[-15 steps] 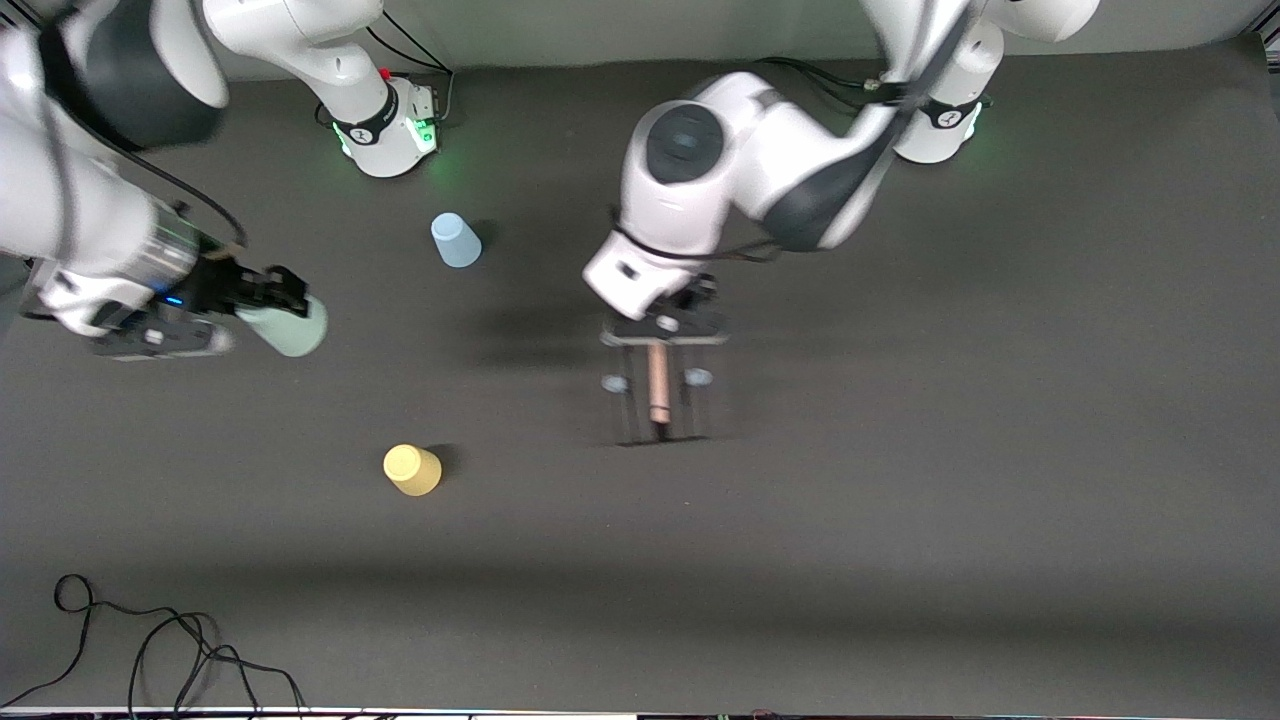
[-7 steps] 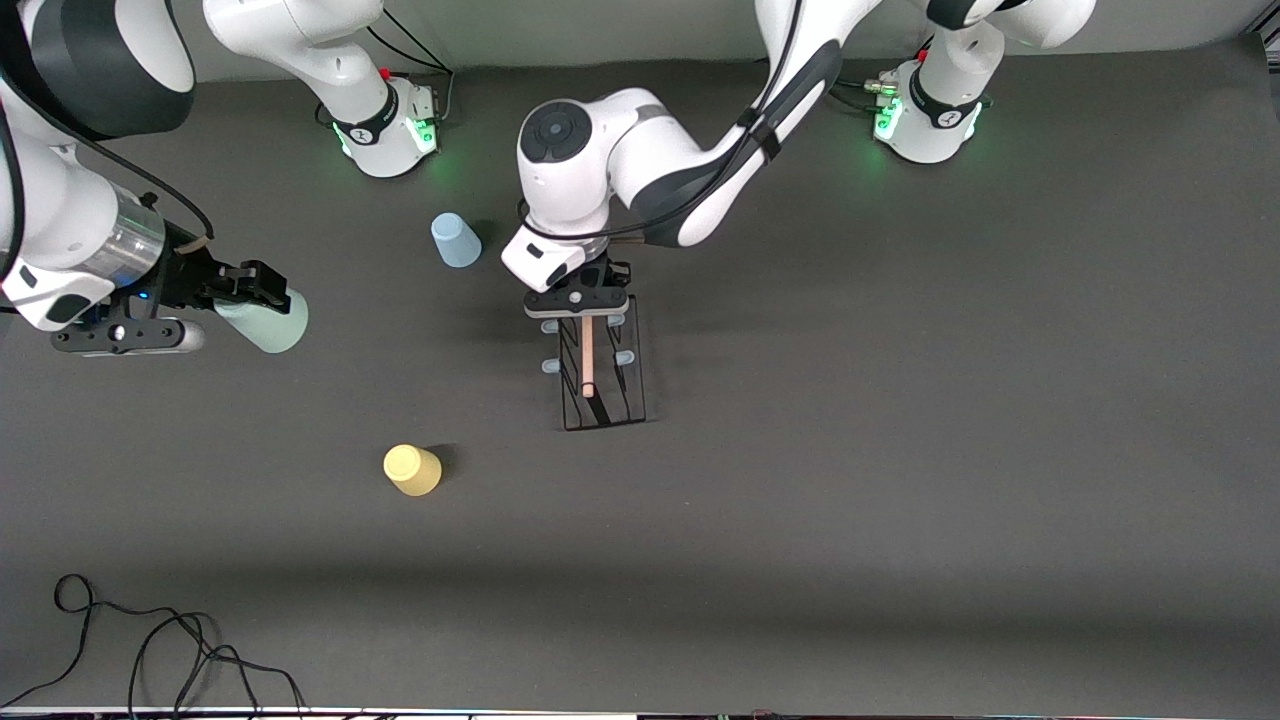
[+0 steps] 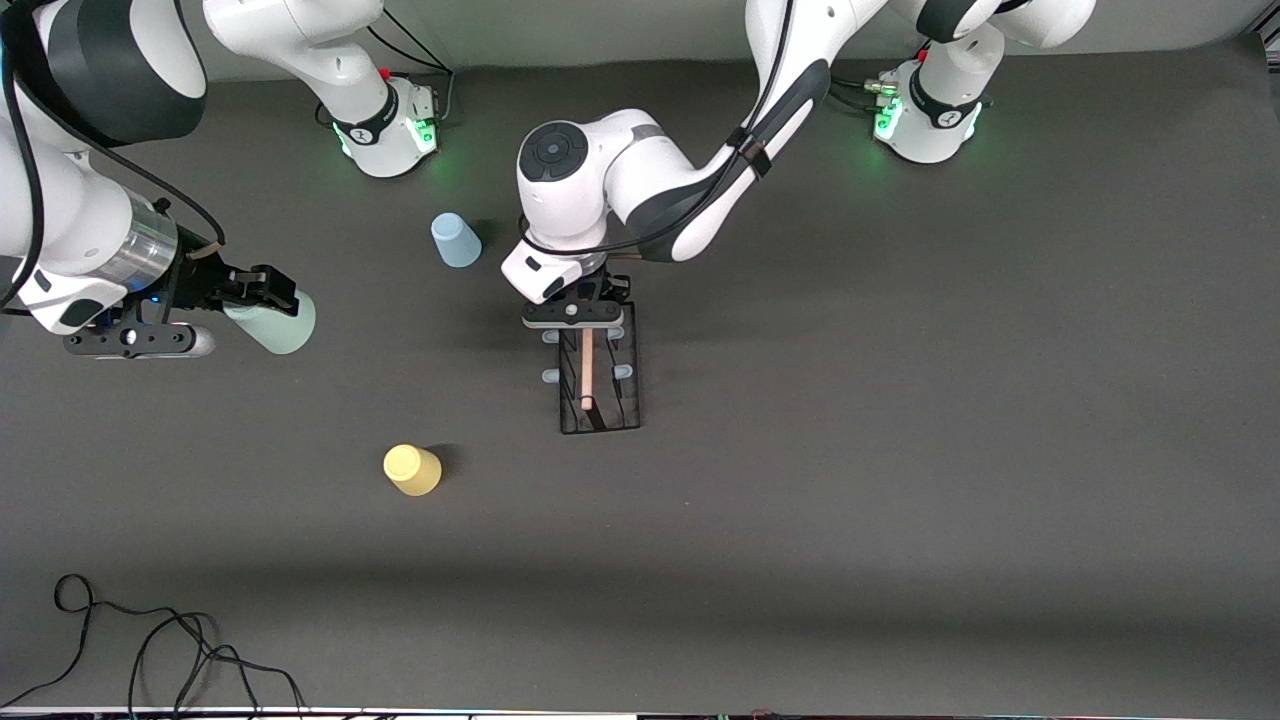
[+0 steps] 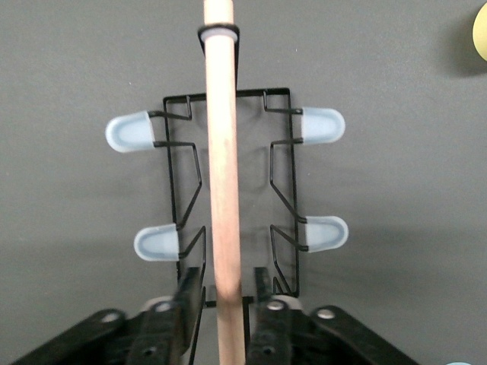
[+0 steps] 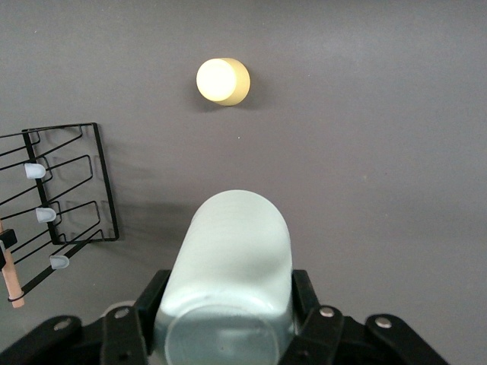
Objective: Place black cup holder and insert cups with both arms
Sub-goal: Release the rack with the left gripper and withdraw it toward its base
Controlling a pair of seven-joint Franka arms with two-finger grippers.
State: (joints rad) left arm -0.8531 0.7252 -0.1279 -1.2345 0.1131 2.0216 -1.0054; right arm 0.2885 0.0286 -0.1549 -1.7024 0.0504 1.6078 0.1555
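My left gripper [image 3: 573, 312] is letting go of the black cup holder's rod at frame centre, rod running toward the camera. My right gripper [image 3: 262, 292], mid-left, is clamped on the mint cup [image 3: 275, 322], so the rack's pegs sit sideways from it, toward the left arm's end.

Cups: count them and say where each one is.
3. Mint cup in the right gripper; blue cup and yellow cup on the table, yellow nearer the camera.
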